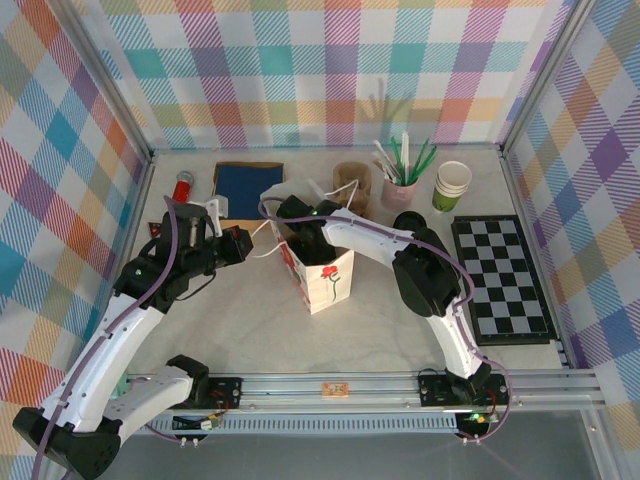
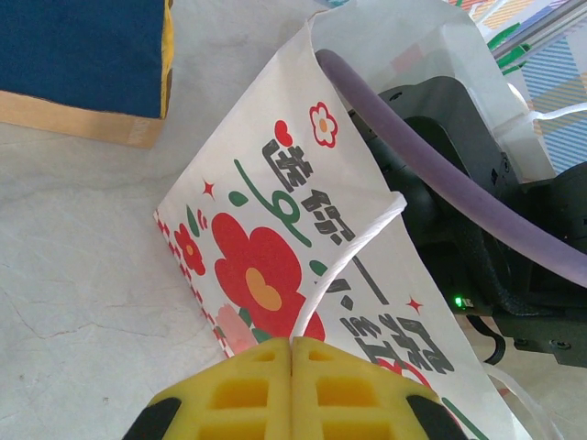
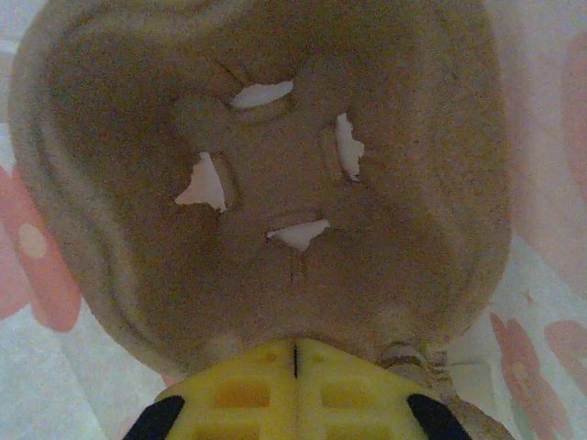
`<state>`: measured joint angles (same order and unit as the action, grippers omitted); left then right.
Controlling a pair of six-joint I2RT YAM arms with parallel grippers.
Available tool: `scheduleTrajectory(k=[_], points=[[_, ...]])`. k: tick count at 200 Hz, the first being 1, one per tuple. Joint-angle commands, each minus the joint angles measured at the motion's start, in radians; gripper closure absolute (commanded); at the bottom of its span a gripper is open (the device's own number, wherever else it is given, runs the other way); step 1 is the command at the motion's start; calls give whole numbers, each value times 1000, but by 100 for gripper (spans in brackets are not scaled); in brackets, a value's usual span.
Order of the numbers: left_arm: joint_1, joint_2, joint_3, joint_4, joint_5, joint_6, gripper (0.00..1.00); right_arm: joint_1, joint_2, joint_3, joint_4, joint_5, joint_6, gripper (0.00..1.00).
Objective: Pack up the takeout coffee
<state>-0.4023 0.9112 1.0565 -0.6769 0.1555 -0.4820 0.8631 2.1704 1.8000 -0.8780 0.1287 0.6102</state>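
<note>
Although script marks the bag [image 2: 275,211], it's illegible.

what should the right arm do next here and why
Probably lower the right gripper a little and release the pulp cup carrier: its fingers are shut on the carrier's rim inside the white paper bag, whose flower print shows around it, while the left gripper pinches the bag's handle.

Top external: high behind the arm bases, looking down on the whole surface [image 1: 250,320]. Left wrist: close, past left claw [image 2: 292,353], facing white paper bag [image 2: 275,229] print. Right wrist: past right claw [image 3: 295,353], very close on pulp cup carrier [image 3: 275,183]. Top and left views share the bag.
</note>
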Motion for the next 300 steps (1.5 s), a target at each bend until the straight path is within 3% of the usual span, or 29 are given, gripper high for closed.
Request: scheduleTrajectory(k=[1, 160, 300], points=[[8, -15, -3, 8, -11, 2, 95, -6, 101, -40, 0, -12, 1, 100], [8, -29, 2, 4, -16, 1, 95, -9, 134, -75, 35, -38, 15, 100], [8, -9, 3, 14, -17, 0, 95, 19, -91, 78, -155, -38, -31, 100]])
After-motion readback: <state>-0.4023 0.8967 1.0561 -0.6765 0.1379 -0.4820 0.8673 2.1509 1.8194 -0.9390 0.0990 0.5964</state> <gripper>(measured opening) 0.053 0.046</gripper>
